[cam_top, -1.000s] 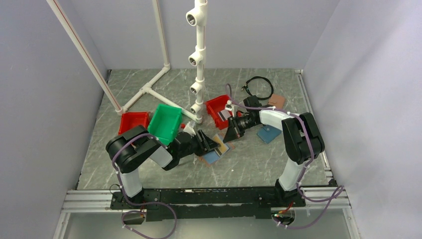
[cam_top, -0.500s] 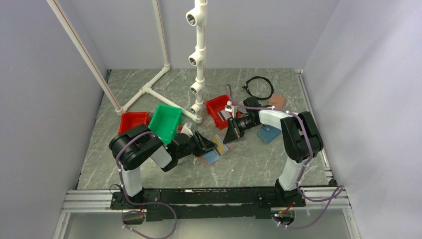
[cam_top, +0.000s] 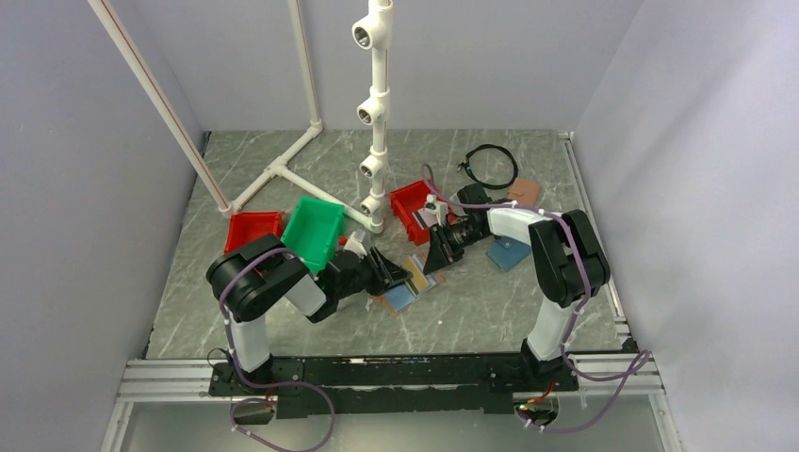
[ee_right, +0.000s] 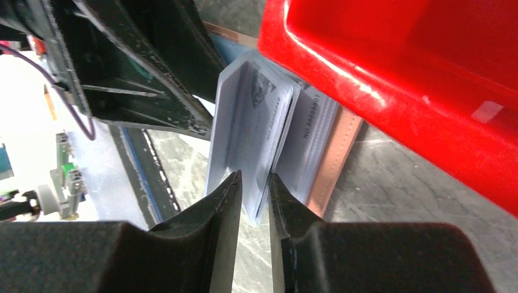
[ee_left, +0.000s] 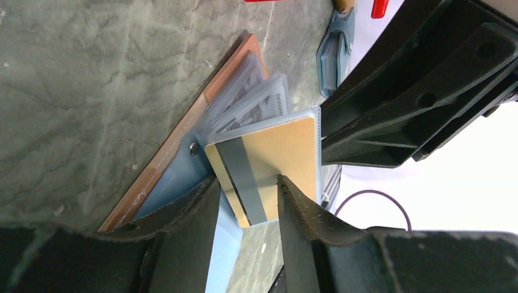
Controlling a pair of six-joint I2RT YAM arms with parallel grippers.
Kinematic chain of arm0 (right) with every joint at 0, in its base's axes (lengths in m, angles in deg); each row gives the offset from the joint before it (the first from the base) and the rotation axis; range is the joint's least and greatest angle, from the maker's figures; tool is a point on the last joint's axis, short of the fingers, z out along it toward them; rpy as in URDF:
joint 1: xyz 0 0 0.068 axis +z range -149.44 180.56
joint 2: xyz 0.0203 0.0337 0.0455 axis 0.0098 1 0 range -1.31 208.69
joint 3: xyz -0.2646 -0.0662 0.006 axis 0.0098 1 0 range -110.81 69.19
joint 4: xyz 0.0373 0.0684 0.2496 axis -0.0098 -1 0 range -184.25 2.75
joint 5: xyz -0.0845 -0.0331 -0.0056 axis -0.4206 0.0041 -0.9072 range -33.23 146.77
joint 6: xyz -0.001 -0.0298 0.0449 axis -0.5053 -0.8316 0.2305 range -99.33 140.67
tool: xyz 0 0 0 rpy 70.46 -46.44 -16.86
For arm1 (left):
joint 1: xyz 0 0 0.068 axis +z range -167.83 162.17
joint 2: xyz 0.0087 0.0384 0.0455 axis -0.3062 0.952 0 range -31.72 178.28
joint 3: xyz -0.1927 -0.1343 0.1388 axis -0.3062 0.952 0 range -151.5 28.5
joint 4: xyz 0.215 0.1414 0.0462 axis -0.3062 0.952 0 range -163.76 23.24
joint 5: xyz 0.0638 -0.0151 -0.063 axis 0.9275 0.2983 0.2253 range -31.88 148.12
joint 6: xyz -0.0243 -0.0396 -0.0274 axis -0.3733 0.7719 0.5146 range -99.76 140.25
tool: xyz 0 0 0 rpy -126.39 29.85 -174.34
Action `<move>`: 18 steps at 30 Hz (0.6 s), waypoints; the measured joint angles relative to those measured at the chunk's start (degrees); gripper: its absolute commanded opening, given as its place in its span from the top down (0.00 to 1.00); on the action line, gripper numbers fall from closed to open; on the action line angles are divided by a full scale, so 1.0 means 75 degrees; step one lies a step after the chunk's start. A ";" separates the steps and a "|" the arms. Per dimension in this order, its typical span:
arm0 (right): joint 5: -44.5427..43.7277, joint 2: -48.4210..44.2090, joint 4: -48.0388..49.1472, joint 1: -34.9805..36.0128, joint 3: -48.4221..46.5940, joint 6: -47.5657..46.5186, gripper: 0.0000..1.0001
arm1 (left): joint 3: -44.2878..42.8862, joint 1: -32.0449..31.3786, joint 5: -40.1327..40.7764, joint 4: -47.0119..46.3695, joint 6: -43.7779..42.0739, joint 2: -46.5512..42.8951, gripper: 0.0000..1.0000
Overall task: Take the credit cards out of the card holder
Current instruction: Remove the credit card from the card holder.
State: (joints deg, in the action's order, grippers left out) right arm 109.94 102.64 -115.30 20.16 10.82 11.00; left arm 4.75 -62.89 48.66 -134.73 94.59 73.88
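So the card holder (cam_top: 403, 294) is lying open on the desk (cam_top: 490, 311), just on the near side of the red bin (cam_top: 413, 209). Its blue lining faces up and its clear sleeves are fanned out. Both arms are down low over it.

The left hand (ee_left: 249, 195) is at the end of the holder farthest from the red bin, fingers apart. A corner of the gold card (ee_left: 275, 159) shows in the gap between them, stripe side facing the wrist camera. That card looks like it's sitting in one of the clear sleeves.

The right hand (ee_right: 255, 189) is right by the red bin's near wall, fingers only a sliver apart. The edge of a sleeve holding a grey-white card (ee_right: 256, 116) pokes down into that slot. Can't tell if it's actually pinching the sleeve or just straddling it. More sleeves with printed numbers stand between that one and the bin.

A teal-blue wallet (cam_top: 509, 252) lies on the desk off to the right of the bin, well apart from the holder.
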 measured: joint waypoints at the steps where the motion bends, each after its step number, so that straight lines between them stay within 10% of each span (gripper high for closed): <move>1: -0.0146 0.0000 -0.0006 0.0029 0.0003 -0.0035 0.68 | -0.0015 0.0000 -0.0020 0.0003 -0.0003 0.0009 0.54; 18: -0.2171 -0.0831 -0.0221 0.0807 -0.0087 -0.0740 0.51 | -0.0219 0.0017 -0.0146 0.0379 -0.0169 -0.0035 0.53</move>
State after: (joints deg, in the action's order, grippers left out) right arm 93.65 96.41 -116.96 26.21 10.16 5.45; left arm 3.12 -62.75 47.57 -131.89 93.32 73.62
